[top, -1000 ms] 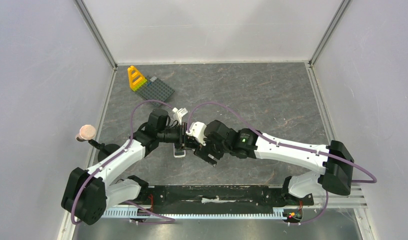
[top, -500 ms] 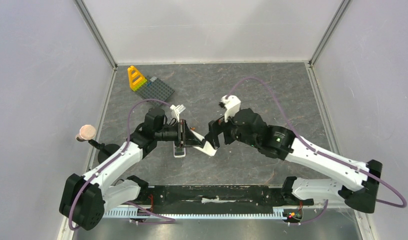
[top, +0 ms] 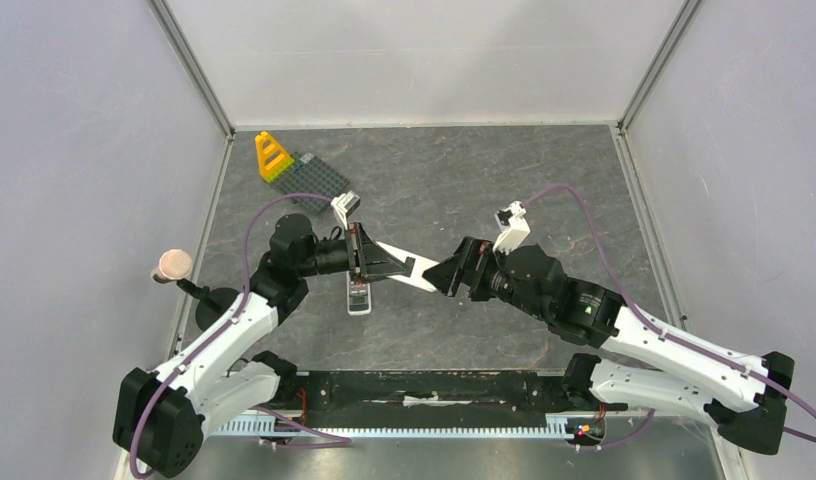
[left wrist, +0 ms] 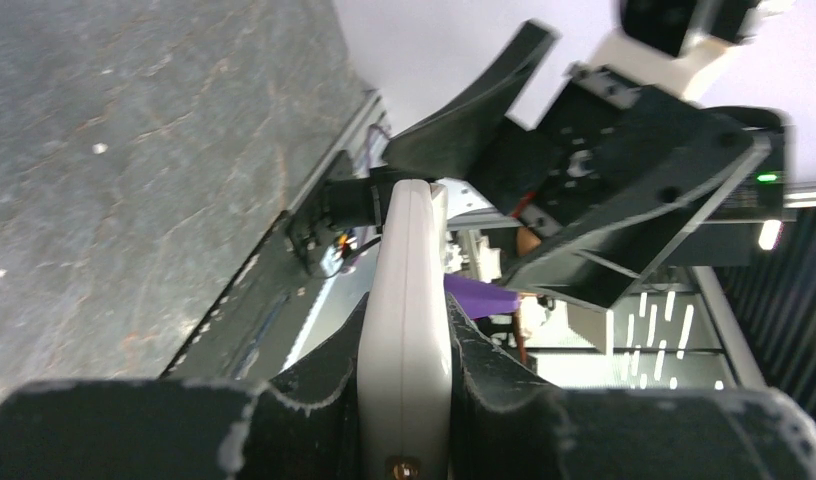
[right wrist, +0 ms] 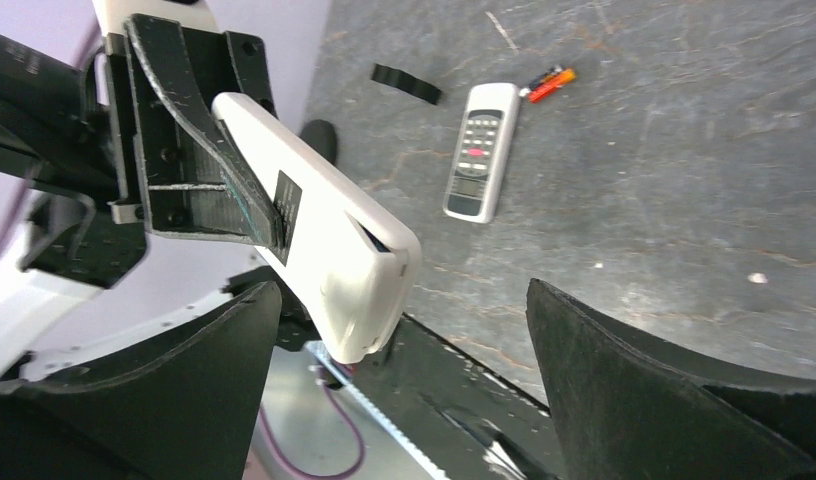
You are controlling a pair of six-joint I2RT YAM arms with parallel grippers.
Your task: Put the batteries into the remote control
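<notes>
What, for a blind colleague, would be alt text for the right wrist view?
The left gripper holds a white remote out between the open fingers of the right gripper. Behind, on the table, lie a second remote, buttons up, red-orange batteries and a black strip.

The left arm (top: 224, 335) reaches from the lower left toward the frame's centre. Its left gripper (top: 387, 264) is clamped tight on a white remote (top: 412, 277). The right arm (top: 674, 350) stretches in from the lower right. The right gripper (top: 436, 279) is spread wide, with its fingers flanking the remote's free end without touching it.
</notes>
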